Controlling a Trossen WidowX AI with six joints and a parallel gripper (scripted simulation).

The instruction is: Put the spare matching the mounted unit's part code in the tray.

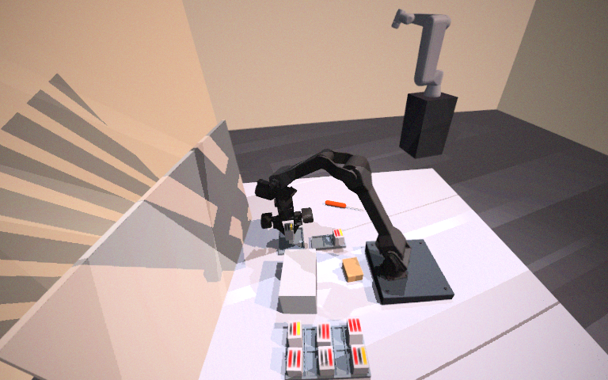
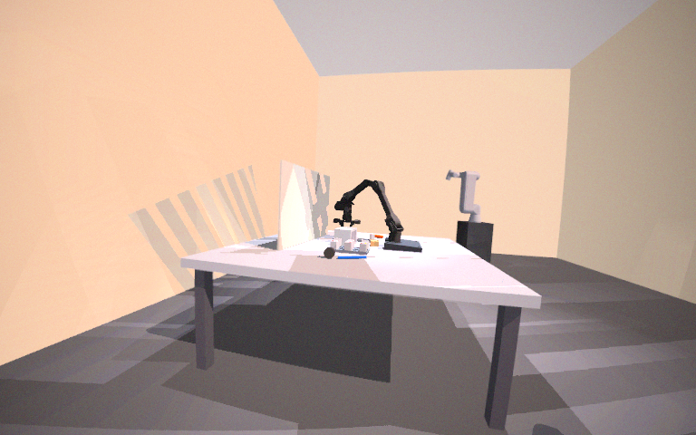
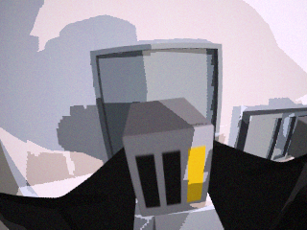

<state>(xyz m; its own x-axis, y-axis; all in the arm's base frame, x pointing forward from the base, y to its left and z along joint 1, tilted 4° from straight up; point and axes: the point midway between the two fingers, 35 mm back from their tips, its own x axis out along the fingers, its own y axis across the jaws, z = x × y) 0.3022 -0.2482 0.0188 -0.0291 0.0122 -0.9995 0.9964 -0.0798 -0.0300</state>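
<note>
Standing at the left of the surface (image 1: pixel 470 268) in the top view is a tall opaque panel (image 1: pixel 134 268); just right of its far end the dark arm (image 1: pixel 354 179) reaches down, its end effector (image 1: pixel 290 229) closed on a small grey spare (image 3: pixel 168 160); the wrist view shows that spare pinched between the two dark fingers, its face carrying two black bars and one yellow bar, held directly above an open grey tray (image 3: pixel 153 83); whether the spare touches the tray floor cannot be told; in the top view the tray (image 1: pixel 291 241) lies under the end effector, and just to its right sits a second, similar holder (image 1: pixel 323 241) with a red-and-yellow striped block (image 1: pixel 338 236) at its right end; nearer the camera than the tray stands a plain white box (image 1: pixel 298 279), and right of that an orange block (image 1: pixel 352 268) lies close to the arm's dark base plate (image 1: pixel 414 279); beyond the holder lies an orange-handled tool (image 1: pixel 335 203); at the near edge a rack (image 1: pixel 327 349) carries six striped spares in two rows; off the surface, far right, a pale grey arm (image 1: pixel 427 49) stands on a black pedestal (image 1: pixel 427 123).
</note>
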